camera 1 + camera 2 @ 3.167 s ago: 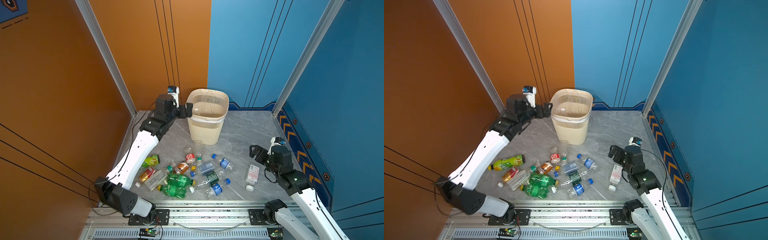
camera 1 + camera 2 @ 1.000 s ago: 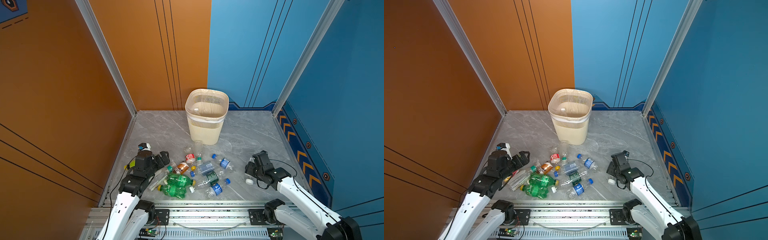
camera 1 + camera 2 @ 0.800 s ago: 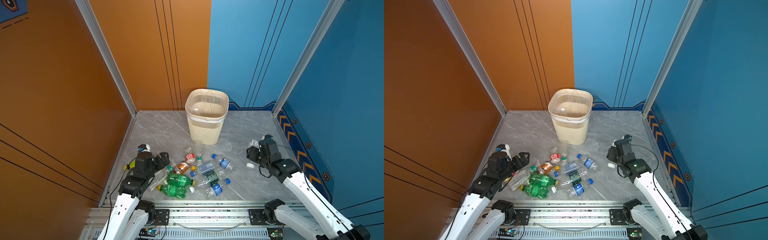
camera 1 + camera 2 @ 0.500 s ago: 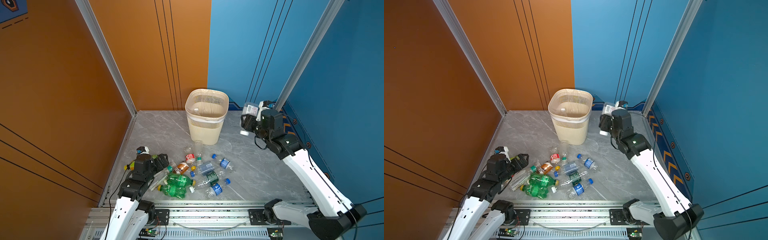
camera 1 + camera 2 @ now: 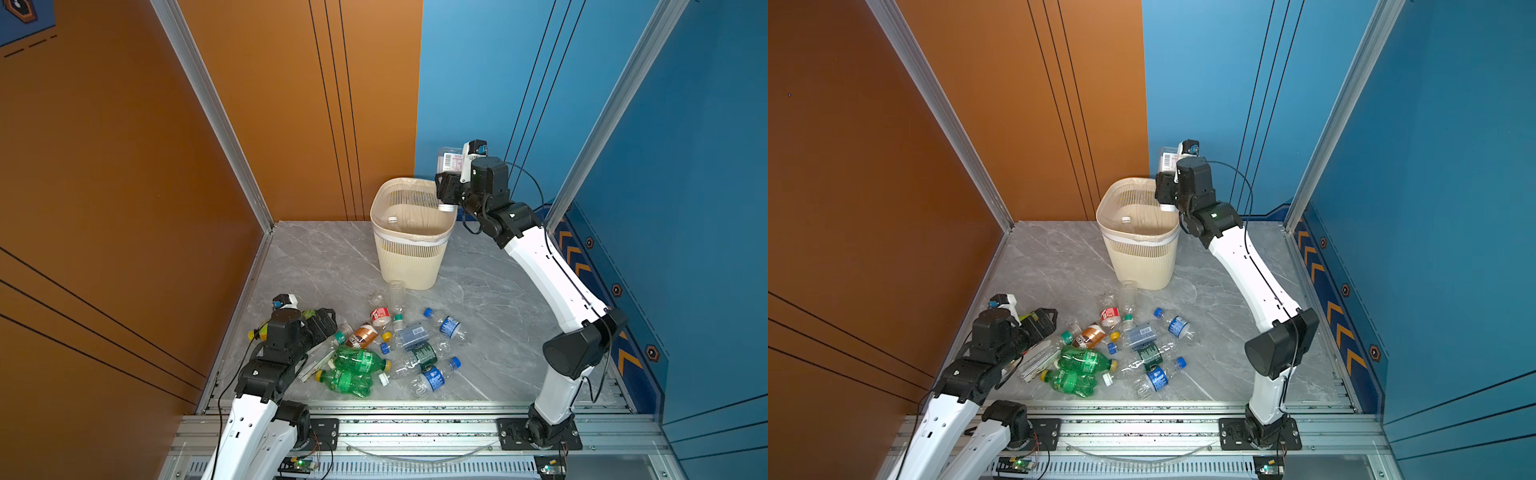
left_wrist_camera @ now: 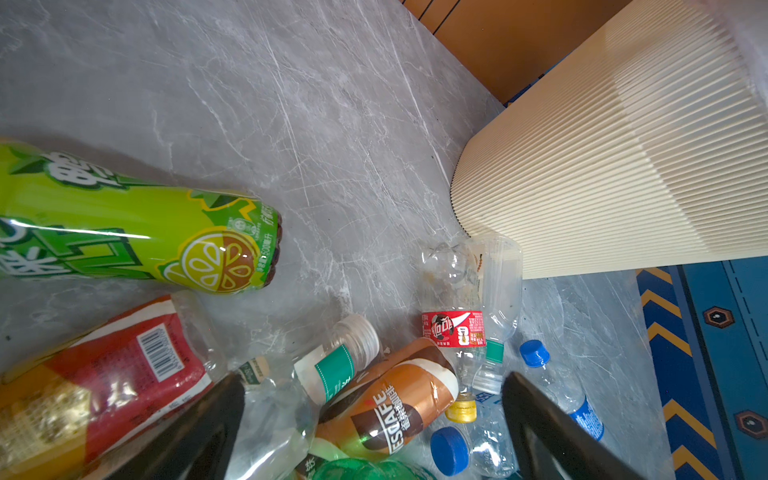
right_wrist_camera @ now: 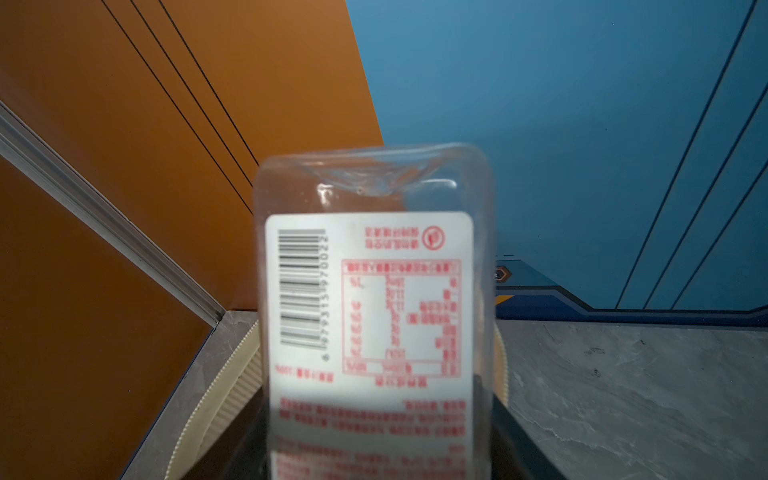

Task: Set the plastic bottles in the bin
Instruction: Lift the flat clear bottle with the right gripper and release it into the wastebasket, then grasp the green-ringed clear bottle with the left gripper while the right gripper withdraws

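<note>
My right gripper [image 5: 446, 188] [image 5: 1165, 189] is shut on a clear plastic bottle [image 5: 451, 161] [image 7: 370, 299] with a white, red-printed label. It is held upright with its white cap [image 5: 446, 207] down, above the right rim of the cream slatted bin [image 5: 409, 266] [image 5: 1142, 262]. Another bottle's cap [image 5: 392, 219] shows inside the bin. Several plastic bottles [image 5: 395, 345] [image 5: 1121, 349] lie piled on the floor in front of the bin. My left gripper [image 5: 326, 322] [image 6: 374, 380] hangs open and low at the pile's left edge, over a brown-labelled bottle [image 6: 395, 403], beside a yellow-green one [image 6: 124, 224].
The grey marble floor [image 5: 316, 257] is boxed in by an orange wall at left and back and a blue wall at right. An aluminium rail [image 5: 395, 428] with both arm bases runs along the front. Two green bottles [image 5: 353, 370] lie nearest the rail.
My right arm has lifted the white-labelled bottle from the floor at the right and carried it up to the bin's rim. The left gripper has stayed open, coming down from beside the bin to the pile's left edge.
</note>
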`<state>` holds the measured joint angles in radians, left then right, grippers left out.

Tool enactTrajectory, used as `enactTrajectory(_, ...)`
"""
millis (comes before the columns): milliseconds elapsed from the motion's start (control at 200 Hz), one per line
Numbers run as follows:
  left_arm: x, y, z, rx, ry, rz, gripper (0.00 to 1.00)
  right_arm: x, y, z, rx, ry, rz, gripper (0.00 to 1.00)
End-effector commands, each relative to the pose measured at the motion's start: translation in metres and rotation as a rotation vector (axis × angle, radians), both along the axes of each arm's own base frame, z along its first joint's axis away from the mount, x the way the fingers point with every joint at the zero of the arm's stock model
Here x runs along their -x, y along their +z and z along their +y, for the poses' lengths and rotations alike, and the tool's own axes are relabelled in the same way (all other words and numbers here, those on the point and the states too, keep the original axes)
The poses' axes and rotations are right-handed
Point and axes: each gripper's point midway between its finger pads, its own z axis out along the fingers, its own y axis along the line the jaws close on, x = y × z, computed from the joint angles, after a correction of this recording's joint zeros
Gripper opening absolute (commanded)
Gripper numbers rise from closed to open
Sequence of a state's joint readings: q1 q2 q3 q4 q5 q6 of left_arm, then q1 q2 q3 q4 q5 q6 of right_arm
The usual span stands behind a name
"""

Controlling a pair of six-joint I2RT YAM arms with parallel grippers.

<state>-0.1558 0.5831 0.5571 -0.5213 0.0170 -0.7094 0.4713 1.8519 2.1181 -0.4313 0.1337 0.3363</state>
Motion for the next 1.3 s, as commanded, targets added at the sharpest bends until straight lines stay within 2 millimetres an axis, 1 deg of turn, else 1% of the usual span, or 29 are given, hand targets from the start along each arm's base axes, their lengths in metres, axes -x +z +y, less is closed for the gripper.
enactTrajectory(0,0.005,-0.006,-0.001,0.017,-0.002,0.025,0.98,-0.007,-0.005,0.008,0.034,0.037,0.008,0.63)
enactTrajectory(165,0.009,-0.006,0.001,0.004,-0.007,0.041,0.98,-0.021,-0.026,0.014,0.065,0.043,0.038,0.63)
enactTrajectory(245,0.01,-0.006,0.002,0.003,-0.005,0.041,0.98,-0.024,-0.032,0.016,0.066,0.044,0.052,0.67)
enactTrajectory(280,0.01,-0.006,0.002,0.003,-0.003,0.04,0.98,-0.025,-0.034,0.015,0.063,0.039,0.056,0.72)
enactTrajectory(325,0.01,-0.006,0.003,0.006,-0.001,0.038,0.98,-0.026,-0.032,0.011,0.058,0.025,0.055,0.82)
enactTrajectory(371,0.01,-0.005,0.003,0.007,-0.001,0.037,0.98,-0.025,-0.026,0.006,0.045,0.014,0.046,0.91)
enactTrajectory(421,0.01,-0.005,0.002,0.01,-0.001,0.038,0.98,-0.022,-0.017,0.001,0.026,0.008,0.037,0.96)
enactTrajectory(461,0.01,-0.004,0.002,0.01,0.0,0.036,0.98,-0.015,-0.005,-0.004,0.01,0.007,0.02,1.0)
enactTrajectory(506,0.009,-0.005,0.002,0.012,-0.001,0.038,0.98,-0.007,0.004,-0.008,0.003,0.008,0.007,1.0)
enactTrajectory(556,0.008,-0.004,0.001,0.015,-0.005,0.034,0.98,0.008,0.014,-0.014,-0.002,0.013,-0.004,1.0)
enactTrajectory(631,0.007,-0.004,0.0,0.019,-0.012,0.036,0.98,0.034,0.012,-0.024,-0.005,0.015,0.004,1.0)
enactTrajectory(636,0.007,-0.003,0.0,0.019,-0.012,0.036,0.98,0.036,0.015,-0.025,-0.01,0.015,-0.002,1.0)
enactTrajectory(666,0.007,-0.003,-0.001,0.019,-0.015,0.039,0.98,0.048,0.007,-0.03,-0.013,0.012,0.006,1.0)
enactTrajectory(676,0.007,-0.003,-0.001,0.021,-0.015,0.039,0.98,0.053,0.01,-0.032,-0.021,0.011,-0.003,1.0)
enactTrajectory(686,0.007,-0.004,-0.001,0.021,-0.017,0.041,0.98,0.057,0.004,-0.034,-0.021,0.009,0.004,1.0)
enactTrajectory(706,0.007,-0.004,-0.002,0.021,-0.02,0.041,0.97,0.064,-0.015,-0.037,-0.013,0.004,0.032,1.0)
enactTrajectory(731,0.006,-0.003,-0.002,0.021,-0.019,0.041,0.98,0.078,-0.024,-0.043,-0.02,-0.003,0.039,1.0)
enactTrajectory(741,0.006,-0.003,-0.002,0.022,-0.02,0.042,0.98,0.08,-0.033,-0.044,-0.018,-0.006,0.052,1.0)
enactTrajectory(766,0.006,-0.003,-0.002,0.025,-0.022,0.044,0.98,0.095,-0.035,-0.052,-0.035,-0.014,0.042,1.0)
enactTrajectory(781,0.006,-0.002,-0.003,0.027,-0.024,0.043,0.98,0.103,-0.052,-0.055,-0.028,-0.019,0.067,1.0)
enactTrajectory(846,0.006,-0.003,-0.004,0.032,-0.027,0.048,0.98,0.133,-0.098,-0.072,-0.043,-0.051,0.123,1.0)
enactTrajectory(856,0.005,-0.002,-0.004,0.034,-0.028,0.047,0.98,0.137,-0.101,-0.074,-0.049,-0.053,0.125,1.0)
enactTrajectory(866,0.006,-0.002,-0.004,0.035,-0.028,0.047,0.98,0.141,-0.114,-0.075,-0.047,-0.057,0.146,1.0)
enactTrajectory(956,0.005,-0.001,-0.005,0.044,-0.026,0.049,0.98,0.176,-0.182,-0.096,-0.072,-0.102,0.258,1.0)
enactTrajectory(996,0.004,0.0,-0.006,0.047,-0.027,0.048,0.98,0.185,-0.199,-0.101,-0.074,-0.115,0.302,1.0)
enactTrajectory(1061,0.002,0.002,-0.007,0.045,-0.033,0.051,0.99,0.197,-0.219,-0.107,-0.057,-0.126,0.356,1.0)
enactTrajectory(1101,0.001,0.002,-0.008,0.042,-0.041,0.057,1.0,0.201,-0.224,-0.111,-0.05,-0.138,0.375,1.0)
enactTrajectory(1172,-0.005,0.005,-0.011,0.035,-0.053,0.064,0.97,0.202,-0.226,-0.112,-0.044,-0.141,0.381,1.0)
enactTrajectory(1292,-0.019,0.008,-0.022,0.014,-0.084,0.085,0.91,0.2,-0.222,-0.113,-0.04,-0.147,0.37,1.0)
